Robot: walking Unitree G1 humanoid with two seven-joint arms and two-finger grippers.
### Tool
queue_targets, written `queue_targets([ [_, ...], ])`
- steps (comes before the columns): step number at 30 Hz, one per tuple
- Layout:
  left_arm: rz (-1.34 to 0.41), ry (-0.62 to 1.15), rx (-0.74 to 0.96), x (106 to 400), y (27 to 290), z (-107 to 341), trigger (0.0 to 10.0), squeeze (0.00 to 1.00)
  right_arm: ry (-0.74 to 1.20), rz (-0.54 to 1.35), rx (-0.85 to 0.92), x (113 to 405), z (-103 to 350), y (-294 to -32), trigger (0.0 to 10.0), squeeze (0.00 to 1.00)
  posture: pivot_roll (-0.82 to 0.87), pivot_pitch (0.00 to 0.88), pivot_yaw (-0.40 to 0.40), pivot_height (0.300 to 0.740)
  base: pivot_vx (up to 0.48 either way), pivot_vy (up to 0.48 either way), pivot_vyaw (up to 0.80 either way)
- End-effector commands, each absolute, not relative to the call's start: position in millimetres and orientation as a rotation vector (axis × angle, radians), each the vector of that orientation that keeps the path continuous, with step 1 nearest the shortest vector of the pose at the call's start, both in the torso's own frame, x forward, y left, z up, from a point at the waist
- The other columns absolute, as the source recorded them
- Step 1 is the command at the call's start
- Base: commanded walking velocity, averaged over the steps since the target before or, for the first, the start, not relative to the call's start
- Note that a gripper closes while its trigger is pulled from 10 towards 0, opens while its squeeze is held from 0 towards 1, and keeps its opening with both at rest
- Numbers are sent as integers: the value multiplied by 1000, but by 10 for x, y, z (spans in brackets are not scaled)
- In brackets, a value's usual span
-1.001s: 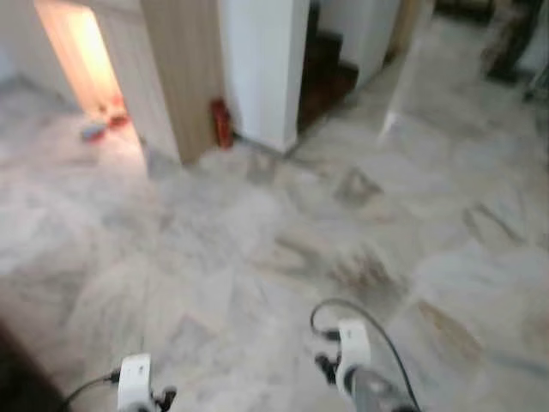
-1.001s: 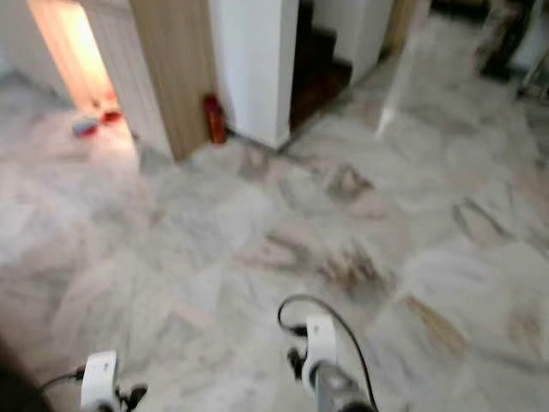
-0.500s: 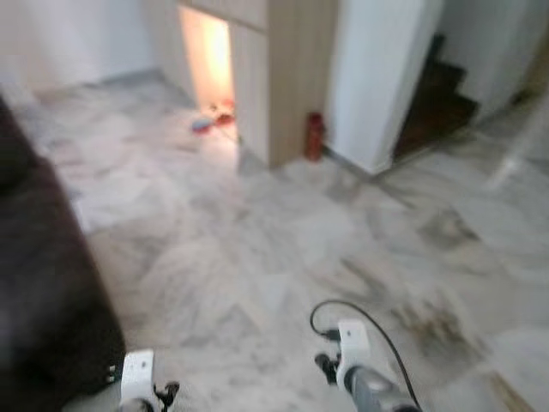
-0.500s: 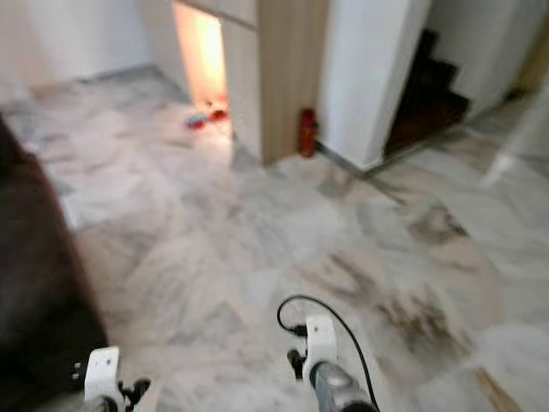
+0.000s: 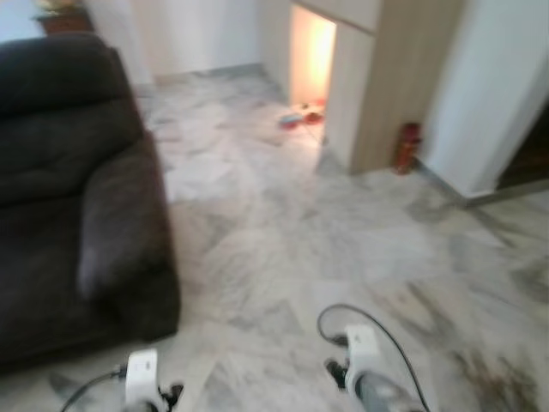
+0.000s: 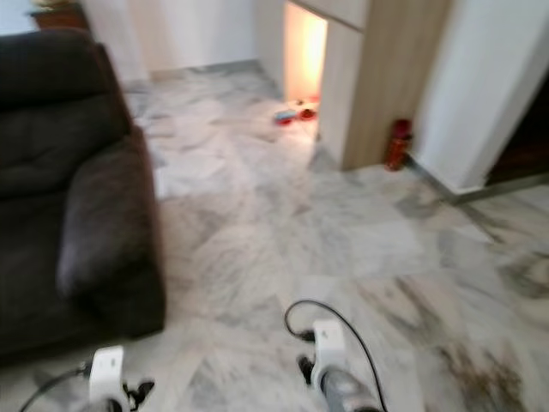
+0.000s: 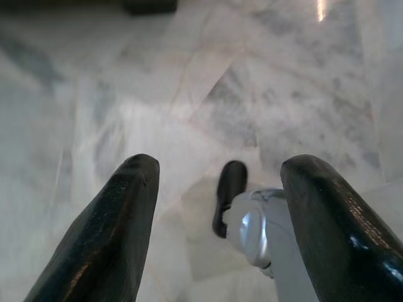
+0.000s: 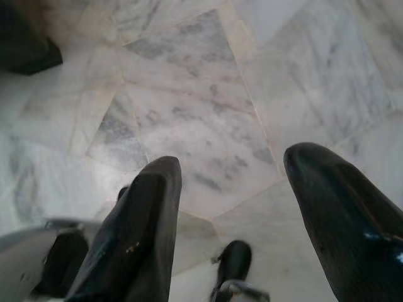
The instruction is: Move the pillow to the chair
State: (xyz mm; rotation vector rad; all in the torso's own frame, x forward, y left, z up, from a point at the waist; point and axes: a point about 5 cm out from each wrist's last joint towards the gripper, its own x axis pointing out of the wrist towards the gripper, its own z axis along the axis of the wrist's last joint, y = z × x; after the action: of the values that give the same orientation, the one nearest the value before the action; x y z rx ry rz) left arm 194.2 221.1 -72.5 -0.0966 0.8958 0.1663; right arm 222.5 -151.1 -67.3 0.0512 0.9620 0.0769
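Note:
A dark brown upholstered sofa [image 5: 69,189] stands at the left, its padded armrest [image 5: 120,223] toward me. Both arms hang low at the bottom of the eye views, the left arm [image 5: 141,384] near the sofa's front corner and the right arm [image 5: 367,378] over bare marble. In the left wrist view my left gripper [image 7: 220,165] is open above the floor, nothing between its black fingers [image 7: 119,214]. In the right wrist view my right gripper [image 8: 233,160] is also open and empty, with marble tiles beneath it.
Grey-veined marble floor [image 5: 292,240] stretches ahead and to the right. A wooden partition [image 5: 390,77] with a red fire extinguisher [image 5: 407,146] at its foot stands at the back right, beside a white wall [image 5: 506,94]. Small items [image 5: 296,118] lie by a lit opening [image 5: 310,51].
The whole picture has swung left: the partition and extinguisher slid right and the dark sofa came into view. Both arms hang as before.

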Motion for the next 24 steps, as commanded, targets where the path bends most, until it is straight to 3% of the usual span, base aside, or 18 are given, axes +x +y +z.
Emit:
queue_targets([
  [1, 178, 897, -96, 1938, 2243, -720, 10000, 0, 950, 99, 60, 2276, -644, -1420, 10000, 0, 73, 0, -31, 740, 0, 0, 800],
  [24, 195, 887, -113, 1948, 2236, -716, 10000, 0, 950, 104, 47, 2288, -637, -1431, 10000, 0, 78, 0, -36, 740, 0, 0, 800],
])
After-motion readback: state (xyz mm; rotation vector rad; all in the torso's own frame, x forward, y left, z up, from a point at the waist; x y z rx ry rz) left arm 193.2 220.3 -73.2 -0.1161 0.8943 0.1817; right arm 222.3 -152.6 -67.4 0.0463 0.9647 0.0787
